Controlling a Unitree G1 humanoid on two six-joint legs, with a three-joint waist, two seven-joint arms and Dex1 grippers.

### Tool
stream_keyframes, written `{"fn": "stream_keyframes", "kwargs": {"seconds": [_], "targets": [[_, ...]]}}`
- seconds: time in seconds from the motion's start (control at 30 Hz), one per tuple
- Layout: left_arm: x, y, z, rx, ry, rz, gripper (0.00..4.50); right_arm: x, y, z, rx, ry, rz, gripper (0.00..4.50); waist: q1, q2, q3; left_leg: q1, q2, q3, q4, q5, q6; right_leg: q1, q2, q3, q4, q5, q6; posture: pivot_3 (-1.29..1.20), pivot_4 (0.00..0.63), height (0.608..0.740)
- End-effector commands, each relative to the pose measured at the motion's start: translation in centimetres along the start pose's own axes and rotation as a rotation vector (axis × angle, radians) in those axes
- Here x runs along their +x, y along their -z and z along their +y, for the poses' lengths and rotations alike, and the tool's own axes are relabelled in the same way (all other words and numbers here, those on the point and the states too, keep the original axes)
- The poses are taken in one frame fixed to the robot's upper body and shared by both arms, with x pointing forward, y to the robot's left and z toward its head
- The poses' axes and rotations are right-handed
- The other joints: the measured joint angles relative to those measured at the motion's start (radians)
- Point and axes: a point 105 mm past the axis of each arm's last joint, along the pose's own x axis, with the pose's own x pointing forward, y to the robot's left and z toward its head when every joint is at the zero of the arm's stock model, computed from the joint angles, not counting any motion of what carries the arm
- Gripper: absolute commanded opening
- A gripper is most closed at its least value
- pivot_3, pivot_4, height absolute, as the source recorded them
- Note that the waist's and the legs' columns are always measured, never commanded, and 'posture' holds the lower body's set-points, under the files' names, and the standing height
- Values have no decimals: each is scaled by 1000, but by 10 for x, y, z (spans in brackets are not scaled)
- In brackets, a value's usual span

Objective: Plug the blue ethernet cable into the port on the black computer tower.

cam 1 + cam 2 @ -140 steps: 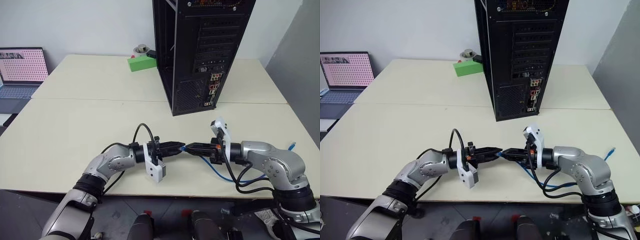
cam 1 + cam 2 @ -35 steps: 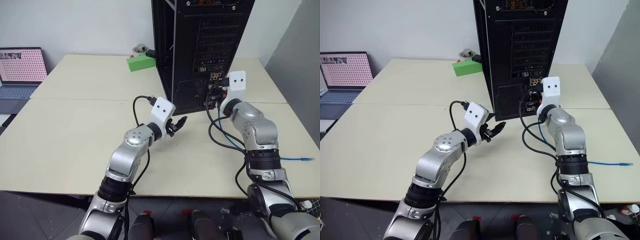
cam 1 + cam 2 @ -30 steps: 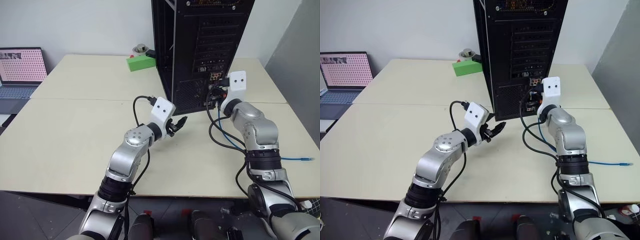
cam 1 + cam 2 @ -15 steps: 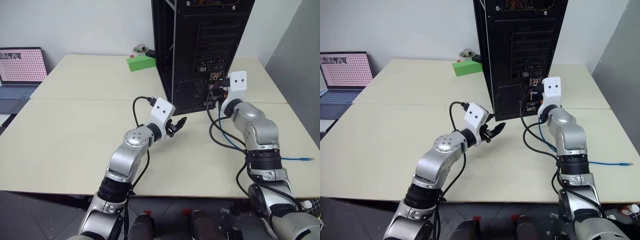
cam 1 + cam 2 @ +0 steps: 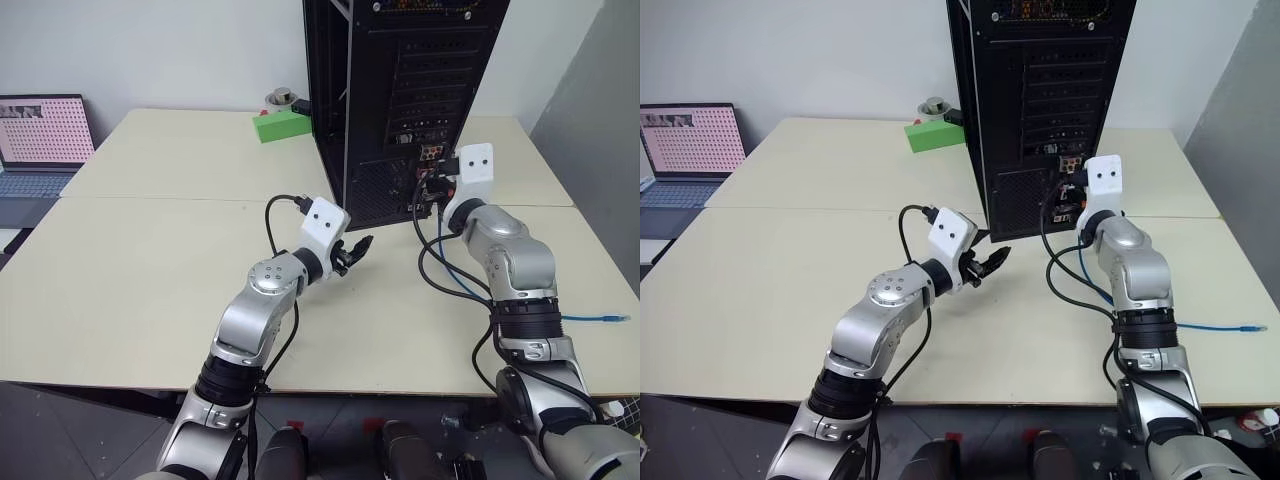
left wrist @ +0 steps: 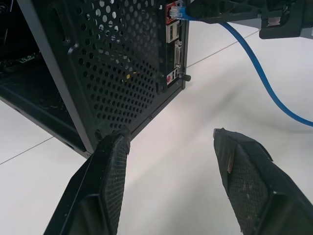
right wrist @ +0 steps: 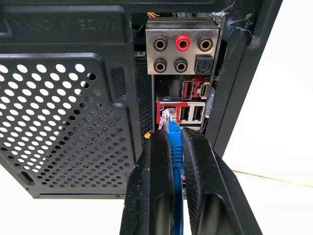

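Cream tables [image 5: 150,260] meet a white wall [image 5: 150,50], a grey partition [image 5: 600,130] alongside.

A green box [image 5: 282,127] sits near the table's [image 5: 150,250] far edge, with a small round grey thing [image 5: 283,98], perhaps a cap, just behind it. A laptop [image 5: 40,140] stands open beyond the table's left edge.

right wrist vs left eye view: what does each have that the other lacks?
Right wrist alone: the clear plug right at the red-framed port. Left eye alone: the open left claw, laptop, green box and the cable's free end. Both: the black computer tower, the blue ethernet cable and the right claw shut on it.
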Motion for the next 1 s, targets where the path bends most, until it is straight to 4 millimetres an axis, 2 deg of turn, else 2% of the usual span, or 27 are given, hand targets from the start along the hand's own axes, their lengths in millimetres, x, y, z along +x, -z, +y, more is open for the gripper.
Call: {"fn": "stream_keyframes", "kwargs": {"seconds": [0.03, 0.4, 1.0], "targets": [[-1, -13, -4, 24, 16, -53, 2900, 1, -20, 6, -16, -24, -67, 9, 0, 0, 0, 0, 0, 0, 0, 0, 0, 0, 0, 0, 0, 0, 0, 0, 150, 740], [-1, -12, -4, 23, 16, -51, 2900, 4, -20, 2, -43, -5, -60, 9, 0, 0, 0, 0, 0, 0, 0, 0, 0, 0, 0, 0, 0, 0, 0, 0, 150, 740], [0, -12, -5, 26, 21, -50, 2900, -5, -23, -4, -45, -4, -64, 9, 0, 0, 0, -2, 0, 0, 0, 0, 0, -2, 0, 0, 0, 0, 0, 0, 150, 740]]}}
